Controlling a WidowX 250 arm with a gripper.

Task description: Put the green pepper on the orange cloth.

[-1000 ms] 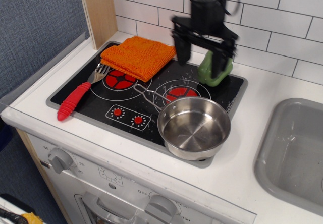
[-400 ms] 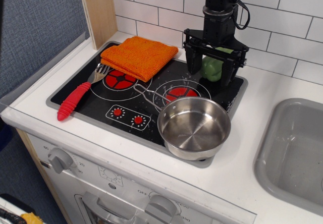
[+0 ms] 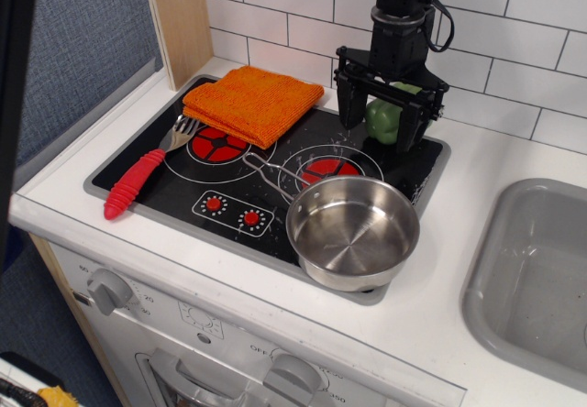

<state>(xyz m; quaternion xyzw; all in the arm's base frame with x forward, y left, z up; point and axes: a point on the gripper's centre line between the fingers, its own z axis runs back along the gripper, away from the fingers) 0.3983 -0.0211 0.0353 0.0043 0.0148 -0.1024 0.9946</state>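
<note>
The gripper has dropped and centred over the green pepper at the stovetop's back right corner — fingers spread apart, straddling it for a grasp. The orange cloth waits at the back left corner — clear for delivery.

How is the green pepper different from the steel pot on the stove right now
The green pepper is matte green and lobed; the steel pot is shiny, round and open-topped. The pepper is much smaller than the pot. The pepper sits at the back of the stovetop between the fingers of the gripper, while the pot stands free at the front right. Both are on the stovetop.
</note>
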